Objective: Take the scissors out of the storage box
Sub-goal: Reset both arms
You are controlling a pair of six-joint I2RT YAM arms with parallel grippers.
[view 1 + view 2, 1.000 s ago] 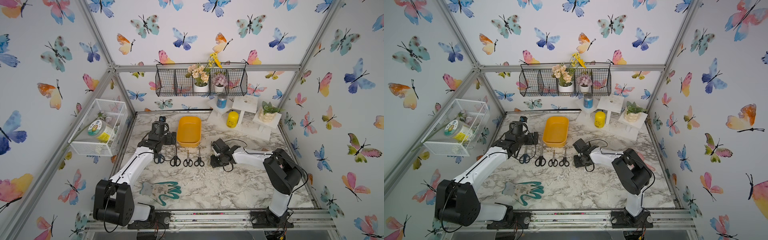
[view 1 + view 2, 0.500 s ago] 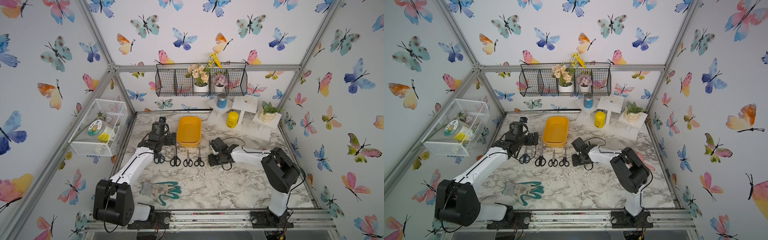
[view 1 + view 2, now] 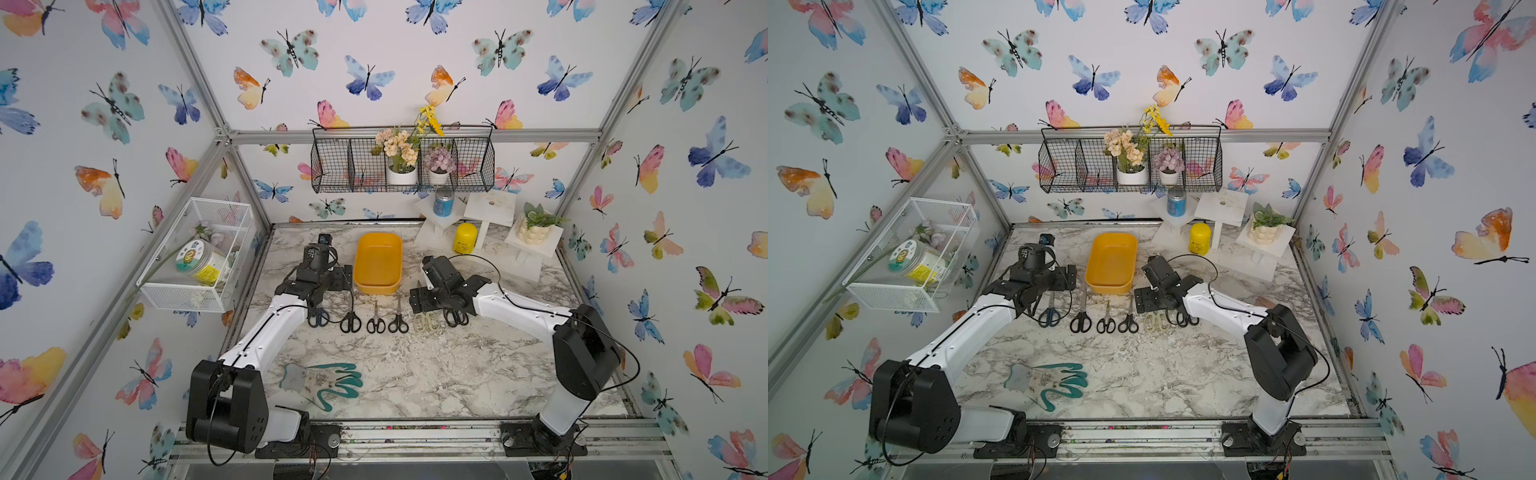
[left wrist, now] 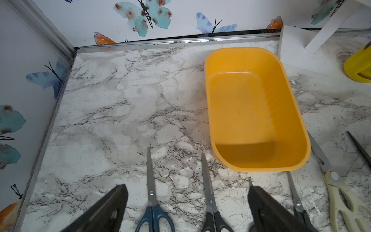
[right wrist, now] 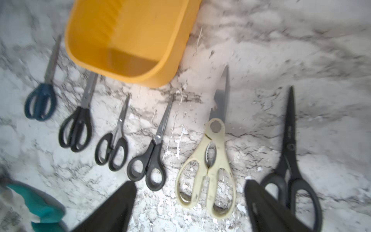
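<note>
The yellow-orange storage box (image 3: 377, 264) (image 4: 253, 108) stands empty at the back middle of the marble table. Several scissors lie in a row in front of it: blue-handled (image 3: 318, 318), black-handled (image 3: 350, 322), cream shears (image 5: 208, 166) and large black scissors (image 5: 291, 176). My left gripper (image 3: 329, 286) (image 4: 187, 190) hangs open above the blades of the blue-handled and a black-handled pair, holding nothing. Over the cream shears' handles, my right gripper (image 3: 436, 306) (image 5: 189, 183) is open, one finger next to the large black scissors' handle.
A teal glove (image 3: 328, 380) lies near the table's front. A yellow can (image 3: 464, 238) and white stands (image 3: 490, 208) with a potted plant sit at the back right. A white mesh basket (image 3: 199, 253) hangs on the left wall and a black wire basket (image 3: 403, 166) on the back wall.
The right arm has shifted slightly over the right end of the row. The left arm has not moved.
</note>
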